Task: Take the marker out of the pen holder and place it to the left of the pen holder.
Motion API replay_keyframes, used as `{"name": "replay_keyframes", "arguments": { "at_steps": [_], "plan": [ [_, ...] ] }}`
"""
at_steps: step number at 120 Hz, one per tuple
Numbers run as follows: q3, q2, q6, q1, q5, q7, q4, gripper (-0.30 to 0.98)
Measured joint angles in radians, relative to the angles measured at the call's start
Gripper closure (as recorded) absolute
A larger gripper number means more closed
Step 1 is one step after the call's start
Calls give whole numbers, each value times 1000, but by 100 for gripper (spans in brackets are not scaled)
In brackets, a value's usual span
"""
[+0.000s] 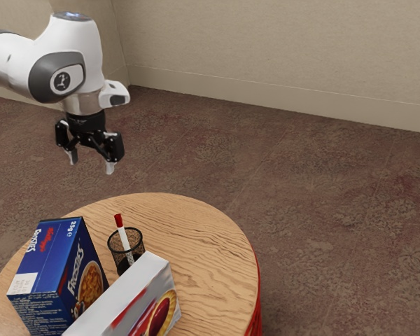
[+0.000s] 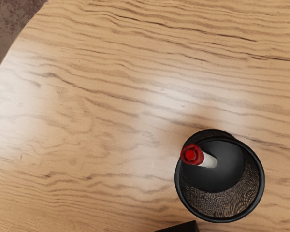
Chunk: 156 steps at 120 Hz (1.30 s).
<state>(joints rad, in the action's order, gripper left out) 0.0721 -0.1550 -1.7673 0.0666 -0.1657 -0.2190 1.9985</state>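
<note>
My black gripper (image 1: 91, 168) hangs well above the table in the exterior view, its two fingers spread apart with nothing between them. Below it, the black mesh pen holder (image 1: 112, 245) stands upright on the round wooden table. A white marker with a red cap (image 1: 118, 221) leans inside the holder, its capped end sticking out over the rim. Seen from above in the wrist view, the marker's red cap (image 2: 192, 154) lies over one side of the pen holder (image 2: 261, 179). The gripper touches neither of them.
A blue Frosties box (image 1: 49, 259) stands beside the holder on the round table (image 1: 203, 231). A white and red box (image 1: 129, 297) is close to the holder, toward the exterior view's bottom. In the wrist view, the table's curved edge (image 2: 14, 48) shows.
</note>
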Motion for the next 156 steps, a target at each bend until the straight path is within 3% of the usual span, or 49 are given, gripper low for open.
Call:
{"name": "replay_keyframes", "arguments": {
  "at_steps": [41,77,156],
  "plan": [
    [0,2,-297,-4,41,-43,226,0],
    [0,5,-441,-6,87,-65,347,0],
    [0,98,-584,-31,92,-31,356,0]
  ]
}}
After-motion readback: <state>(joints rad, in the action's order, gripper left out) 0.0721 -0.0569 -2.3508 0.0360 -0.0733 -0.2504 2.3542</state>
